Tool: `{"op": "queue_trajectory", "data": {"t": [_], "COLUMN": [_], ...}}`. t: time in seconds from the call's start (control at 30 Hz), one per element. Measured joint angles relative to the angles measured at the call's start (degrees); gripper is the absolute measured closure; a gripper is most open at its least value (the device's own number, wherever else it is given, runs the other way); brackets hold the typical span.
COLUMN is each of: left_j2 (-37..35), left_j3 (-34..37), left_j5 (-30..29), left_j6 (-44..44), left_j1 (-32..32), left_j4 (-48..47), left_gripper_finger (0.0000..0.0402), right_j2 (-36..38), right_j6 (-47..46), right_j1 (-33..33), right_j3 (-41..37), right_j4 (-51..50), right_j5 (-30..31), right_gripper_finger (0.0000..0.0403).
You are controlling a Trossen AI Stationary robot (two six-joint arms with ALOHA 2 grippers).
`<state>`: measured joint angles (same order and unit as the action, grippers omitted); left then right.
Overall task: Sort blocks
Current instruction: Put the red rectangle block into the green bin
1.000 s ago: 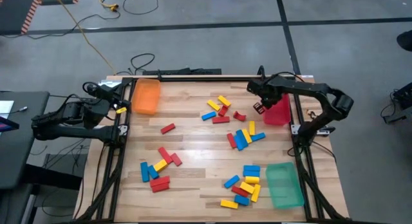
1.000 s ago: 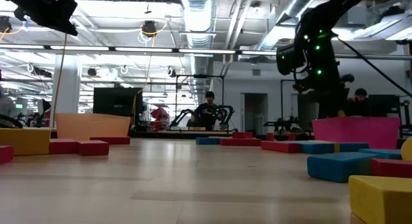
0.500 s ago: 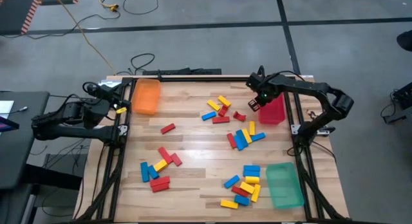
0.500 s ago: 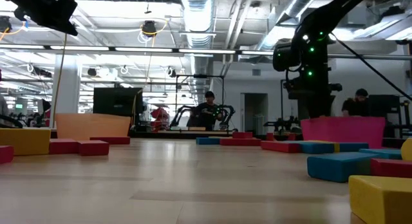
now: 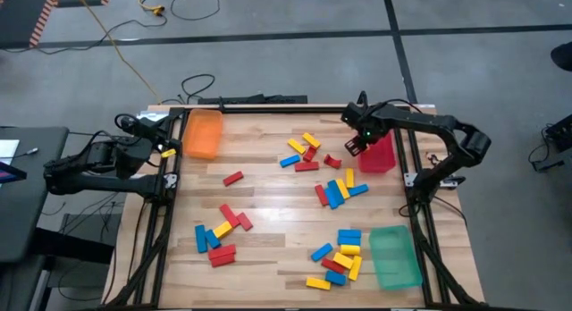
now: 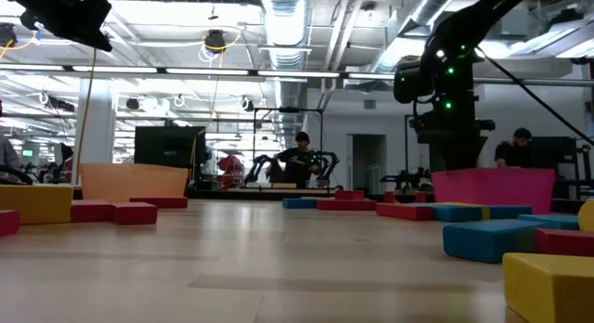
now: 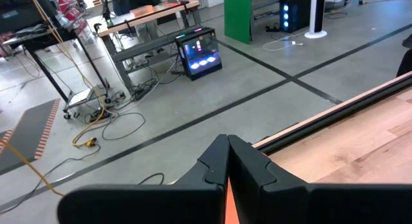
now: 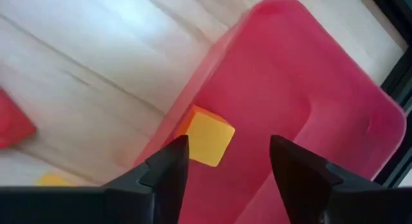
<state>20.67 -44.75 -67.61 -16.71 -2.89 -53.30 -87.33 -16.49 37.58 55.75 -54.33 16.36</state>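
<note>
High view: the right tool (image 5: 358,143) hangs in the upper right of the frame over the left edge of the red tray (image 5: 384,154). The blocks (image 5: 332,193) lie scattered across the bench (image 5: 268,204), the nearest cluster just left of that tool, so the right arm is far nearer. The left tool (image 5: 163,151) waits at the left edge beside the orange tray (image 5: 203,134).

Low view: the right arm stands above the red tray at right.

Left wrist view: its fingers are pressed together, empty.

Right wrist view: the fingers (image 8: 168,166) are spread apart, empty, and a yellow block (image 8: 207,144) lies between and beyond them inside the tray.
</note>
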Motion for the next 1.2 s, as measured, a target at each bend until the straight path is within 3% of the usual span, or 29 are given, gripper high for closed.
{"op": "queue_trajectory", "data": {"t": [0.23, 0.73, 0.97, 1.13, 1.2], "left_j2": [0.00, 0.00, 0.00, 0.00, 0.00], "left_j3": [0.00, 0.02, 0.02, 0.02, 0.01], "left_j5": [0.02, 2.03, 3.52, 7.81, 12.51], "left_j6": [0.00, -0.28, -1.57, -5.35, -5.90], "left_j1": [0.00, -0.01, 0.00, 0.00, -0.01], "left_j4": [-0.01, 0.11, -0.36, -0.56, -0.38], "left_gripper_finger": [0.0398, 0.0397, 0.0398, 0.0398, 0.0397], "right_j2": [3.76, 24.48, 25.80, 24.57, 24.20], "right_j6": [-1.23, -7.50, -10.49, -10.51, -10.54], "right_j1": [-2.54, -16.48, -24.48, -30.12, -32.14], "right_j3": [0.02, 0.11, 0.11, 0.11, 0.11], "right_j4": [-2.32, 1.07, 4.18, 6.71, 7.42], "right_j5": [-0.17, 0.08, 0.15, 0.17, 0.19], "right_gripper_finger": [0.0162, 0.0162, 0.0163, 0.0164, 0.0164]}}
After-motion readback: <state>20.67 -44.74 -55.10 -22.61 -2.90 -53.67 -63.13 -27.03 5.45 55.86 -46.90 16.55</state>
